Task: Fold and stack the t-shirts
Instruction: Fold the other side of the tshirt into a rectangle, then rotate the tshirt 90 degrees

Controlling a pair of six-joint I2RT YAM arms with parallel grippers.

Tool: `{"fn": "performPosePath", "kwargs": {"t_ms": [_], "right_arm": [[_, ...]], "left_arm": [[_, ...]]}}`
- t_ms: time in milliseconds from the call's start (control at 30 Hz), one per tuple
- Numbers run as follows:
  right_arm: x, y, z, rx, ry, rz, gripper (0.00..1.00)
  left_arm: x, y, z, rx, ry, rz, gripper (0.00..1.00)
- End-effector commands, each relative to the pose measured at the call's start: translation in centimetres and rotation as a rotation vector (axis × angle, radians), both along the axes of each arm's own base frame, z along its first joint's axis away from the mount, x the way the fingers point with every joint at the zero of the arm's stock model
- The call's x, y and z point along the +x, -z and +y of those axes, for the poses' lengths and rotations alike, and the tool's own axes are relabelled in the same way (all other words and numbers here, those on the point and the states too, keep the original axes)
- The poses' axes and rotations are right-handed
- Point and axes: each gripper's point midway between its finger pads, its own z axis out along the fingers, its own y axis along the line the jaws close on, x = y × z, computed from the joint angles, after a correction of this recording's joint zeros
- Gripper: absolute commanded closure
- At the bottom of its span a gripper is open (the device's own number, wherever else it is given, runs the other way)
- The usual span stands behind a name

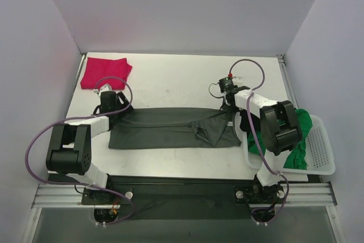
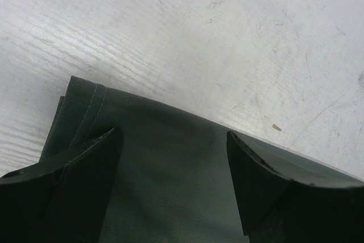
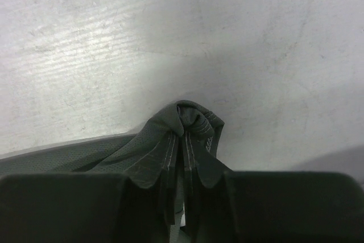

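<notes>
The dark grey-green t-shirt [image 1: 165, 129] lies spread across the middle of the table. My left gripper [image 1: 112, 108] is open at the shirt's far left corner, its jaws wide apart over the cloth [image 2: 170, 186] and holding nothing. My right gripper [image 1: 230, 106] is shut on the shirt's far right edge, which bunches up between the fingers [image 3: 193, 126]. The magenta-red t-shirt [image 1: 105, 72] lies folded at the back left. The bright green t-shirt [image 1: 301, 132] sits in the basket. The black t-shirt is in the basket too, partly hidden.
The white plastic basket [image 1: 321, 152] stands at the table's right edge beside the right arm. Grey walls close in the back and both sides. Bare table [image 1: 170, 83] lies beyond the shirt.
</notes>
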Motion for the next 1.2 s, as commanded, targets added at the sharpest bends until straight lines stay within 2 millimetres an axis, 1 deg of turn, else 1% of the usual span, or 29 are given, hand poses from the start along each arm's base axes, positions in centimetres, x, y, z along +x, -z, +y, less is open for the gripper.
{"fn": "performPosePath", "kwargs": {"t_ms": [0, 33, 67, 100, 133, 167, 200, 233, 267, 300, 333, 367, 400, 467, 500, 533, 600, 633, 667, 700, 733, 800, 867, 900, 967, 1000, 1033, 1100, 1167], "right_arm": [[0.5, -1.9, -1.0, -0.066, 0.016, -0.009, 0.87], [0.6, -2.3, -0.7, -0.066, 0.005, -0.019, 0.74], [0.9, -2.8, -0.4, -0.067, -0.01, -0.03, 0.68], [1.0, -3.6, 0.4, -0.071, -0.035, -0.05, 0.62], [1.1, -3.9, 0.8, -0.073, -0.051, -0.056, 0.55], [1.3, -4.4, 1.4, -0.078, -0.077, -0.066, 0.52], [1.5, -5.0, 2.1, -0.072, -0.095, -0.077, 0.5], [1.4, -5.4, 2.9, -0.074, -0.114, -0.086, 0.47], [1.4, -5.9, 3.5, -0.078, -0.125, -0.096, 0.45], [1.3, -6.5, 3.6, -0.091, -0.124, -0.109, 0.45], [0.9, -6.7, 4.4, -0.097, -0.144, -0.115, 0.44], [0.6, -6.9, 4.7, -0.099, -0.148, -0.121, 0.43], [0.0, -7.1, 4.9, -0.094, -0.146, -0.125, 0.43], [-0.9, -7.1, 5.7, -0.078, -0.159, -0.125, 0.43], [-1.4, -7.2, 6.1, -0.054, -0.155, -0.131, 0.43], [-2.4, -6.3, 6.3, -0.037, -0.164, -0.103, 0.43], [-3.3, -6.0, 7.0, -0.008, -0.177, -0.098, 0.43], [-4.1, -5.1, 7.1, -0.003, -0.177, -0.08, 0.44], [-4.7, -4.9, 7.6, 0.014, -0.193, -0.072, 0.44], [-5.2, -4.6, 8.3, 0.029, -0.211, -0.073, 0.44], [-5.9, -4.0, 8.6, 0.041, -0.221, -0.057, 0.45], [-6.7, -3.5, 10.0, 0.076, -0.256, -0.051, 0.45], [-7.4, -2.8, 10.3, 0.089, -0.259, -0.036, 0.45], [-7.8, -2.6, 10.7, 0.098, -0.27, -0.027, 0.46], [-8.4, -2.3, 11.1, 0.106, -0.276, -0.025, 0.46], [-8.8, -2.0, 11.3, 0.106, -0.281, -0.02, 0.46], [-9.1, -1.8, 11.7, 0.109, -0.293, -0.019, 0.46], [-9.4, -1.6, 12.2, 0.117, -0.301, -0.014, 0.46], [-9.7, -1.1, 12.5, 0.115, -0.309, -0.001, 0.46]], "left_arm": [[-0.4, -1.0, 0.5, 0.018, -0.011, -0.015, 0.14], [-0.5, -1.4, 0.4, 0.02, -0.007, -0.021, 0.14], [-0.5, -2.0, -0.2, 0.023, 0.012, -0.035, 0.13], [-0.4, -3.4, -0.5, 0.03, 0.017, -0.069, 0.13], [-0.6, -4.0, -0.9, 0.037, 0.028, -0.074, 0.12], [-0.7, -4.6, -1.7, 0.052, 0.051, -0.086, 0.12], [-0.7, -6.1, -1.9, 0.068, 0.049, -0.119, 0.12], [-1.0, -6.7, -2.2, 0.079, 0.056, -0.12, 0.11], [-1.2, -7.4, -2.4, 0.09, 0.061, -0.132, 0.11], [-1.4, -8.7, -3.0, 0.096, 0.072, -0.165, 0.11], [-1.9, -9.0, -3.2, 0.102, 0.079, -0.166, 0.11], [-2.2, -9.4, -3.6, 0.103, 0.088, -0.177, 0.11], [-2.5, -10.4, -4.2, 0.105, 0.098, -0.208, 0.11], [-3.2, -10.5, -5.0, 0.102, 0.124, -0.218, 0.11], [-3.6, -10.9, -6.1, 0.095, 0.155, -0.236, 0.11], [-3.7, -10.9, -6.7, 0.091, 0.167, -0.245, 0.11], [-3.9, -10.6, -7.9, 0.092, 0.197, -0.25, 0.11], [-4.0, -10.6, -9.0, 0.089, 0.224, -0.252, 0.11], [-4.0, -10.4, -9.6, 0.086, 0.237, -0.248, 0.11], [-3.9, -9.7, -10.2, 0.082, 0.253, -0.232, 0.11], [-4.0, -9.3, -10.8, 0.076, 0.268, -0.223, 0.11], [-3.8, -8.3, -11.6, 0.065, 0.285, -0.206, 0.11], [-3.7, -7.8, -12.1, 0.062, 0.294, -0.202, 0.11], [-3.5, -7.3, -12.1, 0.067, 0.295, -0.192, 0.11], [-3.3, -6.7, -12.1, 0.076, 0.292, -0.183, 0.11], [-3.2, -6.1, -12.1, 0.083, 0.291, -0.169, 0.11], [-3.0, -6.0, -12.1, 0.086, 0.291, -0.17, 0.1], [-2.7, -5.3, -12.1, 0.097, 0.288, -0.161, 0.1], [-2.4, -5.1, -12.1, 0.11, 0.29, -0.161, 0.1]]}}
